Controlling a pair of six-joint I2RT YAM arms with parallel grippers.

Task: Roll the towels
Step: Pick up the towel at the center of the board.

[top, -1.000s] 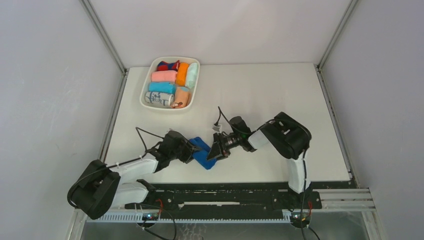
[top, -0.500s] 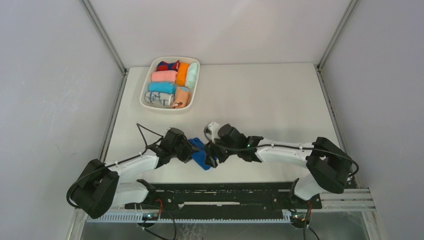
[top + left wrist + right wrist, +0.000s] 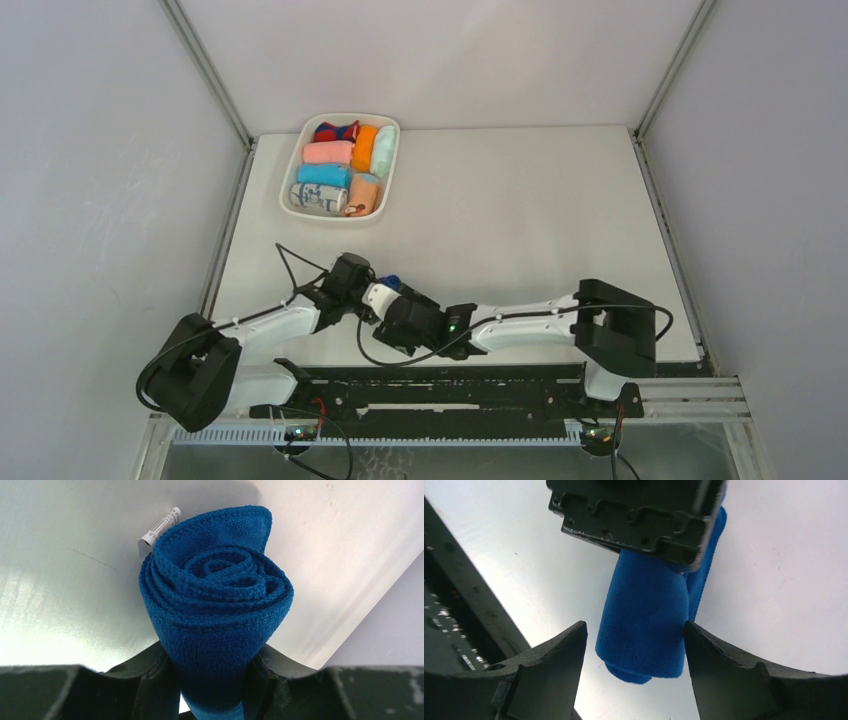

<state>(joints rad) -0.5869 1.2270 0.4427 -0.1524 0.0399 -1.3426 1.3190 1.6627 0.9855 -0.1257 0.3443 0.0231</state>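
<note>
The royal-blue towel (image 3: 215, 595) is rolled into a tight spiral with a white tag (image 3: 160, 527) at its far edge. My left gripper (image 3: 212, 680) is shut on the roll's lower end and holds it. In the right wrist view the roll (image 3: 649, 615) hangs down from the left gripper's body, and my right gripper (image 3: 634, 650) is open with a finger on each side of the roll's end, the right finger close against it. From above only a bit of blue (image 3: 392, 283) shows between the left gripper (image 3: 362, 290) and the right gripper (image 3: 392, 312). A peach-orange roll (image 3: 365, 193) lies in the tray.
A white tray (image 3: 284, 195) at the back left holds several rolled cloths in pink, orange, mint, light blue and white print. The black rail (image 3: 450, 385) runs along the near edge, close to both grippers. Grey walls close in both sides.
The right arm has turned its gripper about a quarter turn, nearly on the spot, and it has come round to the roll's near end. The left gripper has kept its hold, nearly still.
</note>
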